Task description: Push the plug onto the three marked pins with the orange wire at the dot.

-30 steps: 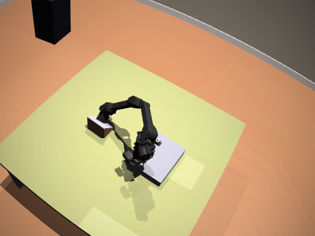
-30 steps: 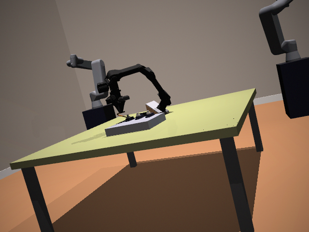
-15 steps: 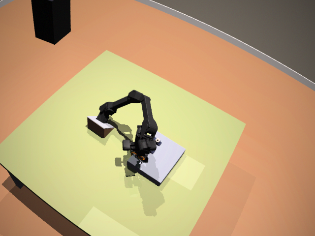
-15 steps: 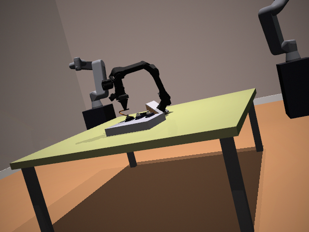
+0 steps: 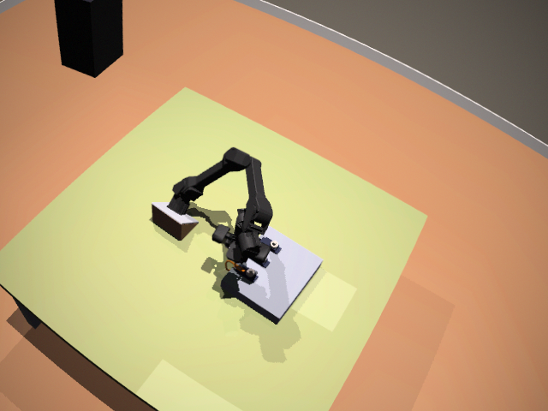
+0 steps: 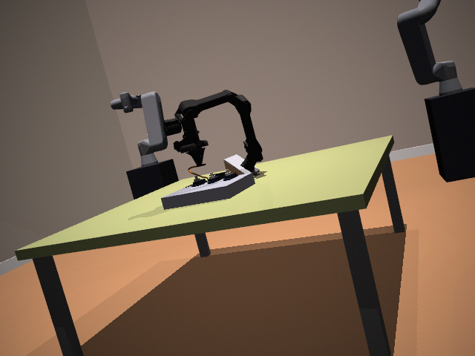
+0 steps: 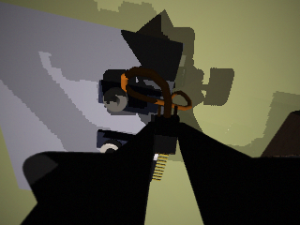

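My gripper point(image 6: 200, 165) point(image 7: 166, 127) is shut on the black plug point(image 7: 165, 143) and holds it above the near side of the pale holder block point(image 5: 300, 274) point(image 6: 197, 196) point(image 7: 28, 70). The orange and brown lead point(image 5: 229, 264) point(image 6: 189, 170) point(image 7: 164, 84) loops from the plug back to a dark servo point(image 5: 251, 273) point(image 7: 115, 100) with a grey round horn. A row of gold pins point(image 7: 160, 168) shows in the wrist view just below the plug, between the fingers. The plug and the pins look apart. The plug's holes, the coloured band and its dot cannot be made out.
A second servo with a white horn point(image 5: 274, 244) point(image 7: 111, 148) sits on the same block. A wedge-shaped block point(image 5: 167, 221) stands at the arm's base on the green table point(image 5: 133, 287) point(image 6: 306, 172). Grey arms on black pedestals point(image 6: 453, 133) stand beyond the table.
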Controlling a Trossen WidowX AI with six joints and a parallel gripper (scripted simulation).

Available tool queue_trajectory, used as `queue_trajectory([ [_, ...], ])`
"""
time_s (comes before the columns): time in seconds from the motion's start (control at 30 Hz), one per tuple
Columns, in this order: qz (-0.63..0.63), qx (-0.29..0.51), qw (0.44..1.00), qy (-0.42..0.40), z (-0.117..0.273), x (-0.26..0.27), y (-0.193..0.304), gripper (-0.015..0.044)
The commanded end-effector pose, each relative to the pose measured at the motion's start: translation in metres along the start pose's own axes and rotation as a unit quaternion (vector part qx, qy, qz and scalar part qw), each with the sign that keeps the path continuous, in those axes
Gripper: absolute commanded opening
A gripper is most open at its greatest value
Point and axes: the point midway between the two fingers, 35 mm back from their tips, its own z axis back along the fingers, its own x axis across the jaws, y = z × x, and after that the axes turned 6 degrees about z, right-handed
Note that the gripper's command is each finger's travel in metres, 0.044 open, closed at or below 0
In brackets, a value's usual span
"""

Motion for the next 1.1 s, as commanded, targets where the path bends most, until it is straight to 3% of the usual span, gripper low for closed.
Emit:
queue_trajectory([
  [0.0,-0.061,-0.003,0.998,0.001,0.002,-0.005,0.008,0.0],
  [0.53,-0.334,-0.003,0.942,0.001,0.0,-0.025,0.038,0.0],
  [1.07,-0.581,-0.002,0.814,0.001,-0.005,-0.047,0.068,0.0],
])
